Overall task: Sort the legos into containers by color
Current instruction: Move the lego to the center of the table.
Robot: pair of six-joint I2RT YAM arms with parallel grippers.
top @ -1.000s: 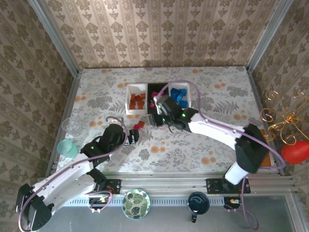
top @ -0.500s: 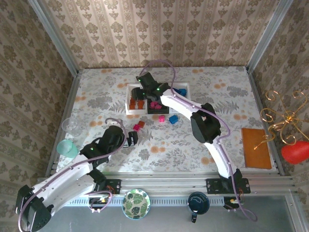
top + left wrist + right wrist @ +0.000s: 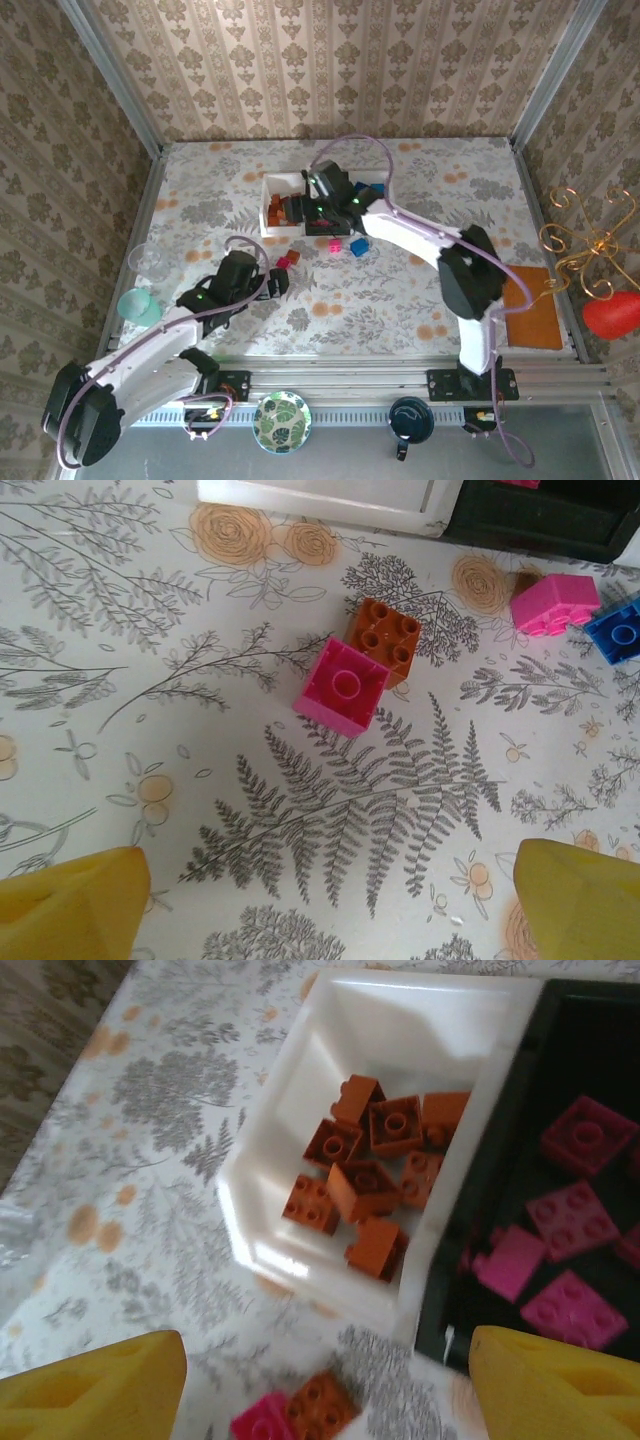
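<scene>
The containers stand in a row at the back: a white tray (image 3: 272, 190) (image 3: 300, 1160) of several orange legos (image 3: 370, 1160), a black tray (image 3: 580, 1060) of pink legos (image 3: 570, 1218), and a white tray (image 3: 388, 212) of blue ones. My right gripper (image 3: 312, 212) (image 3: 330, 1390) hovers open over the seam between the left white tray and the black tray, holding nothing. Loose on the table lie a pink brick (image 3: 341, 687) touching an orange brick (image 3: 385, 640), another pink one (image 3: 553, 603) and a blue one (image 3: 618, 632). My left gripper (image 3: 272, 283) (image 3: 335, 900) is open, just short of the pink and orange pair.
A clear cup (image 3: 150, 260) and a teal cup (image 3: 138, 305) stand at the left edge. An orange-brown board (image 3: 530, 305) lies at the right, with a red heart ornament (image 3: 612, 313) beyond it. A green leaf plate (image 3: 281, 421) sits on the near rail.
My right gripper swung over the trays and opened its fingers wide. The left gripper edged slightly toward the pink and orange pair. The loose bricks lie as they did half a second ago.
</scene>
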